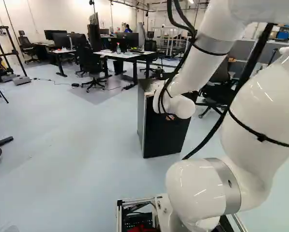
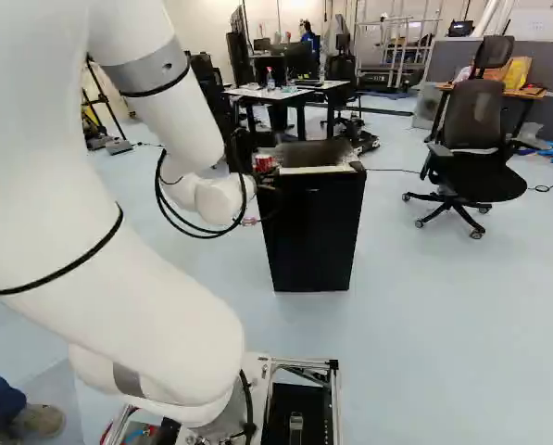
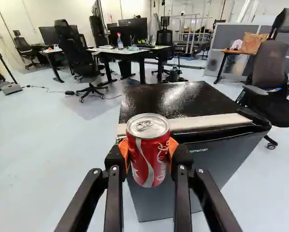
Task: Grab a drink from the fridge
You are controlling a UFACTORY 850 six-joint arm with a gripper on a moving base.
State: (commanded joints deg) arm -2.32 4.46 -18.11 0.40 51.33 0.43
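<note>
Smooth, pale blue-grey floor [image 3: 52,145] spreads around a boxy black fridge [image 3: 202,164], with a white-topped desk [image 3: 156,54] and a curved mesh-backed chair [image 2: 472,116] beyond and beside it. The fridge top [image 3: 183,99] is dark and glossy, mottled with scuffs and broken reflections, and a pale, flat strip [image 3: 207,122] runs along its front edge. The drink is a red can [image 3: 146,164], a shiny metal cylinder with a tapered silver rim, a ring tab and pale curving bands. It stands upright off the front of the fridge, near the front corner at the left of the right base view. The black gripper [image 2: 265,176] has its jaws clamped on the can from two sides, the ribbed orange pads [image 3: 173,146] pressed against it. Both fingers also cover parts of the fridge's flat front. In the left base view the rounded white arm [image 1: 183,104] hides the can and nearly all of the gripper. In the right base view, the dark fingers are hard to separate from the black fridge behind.
</note>
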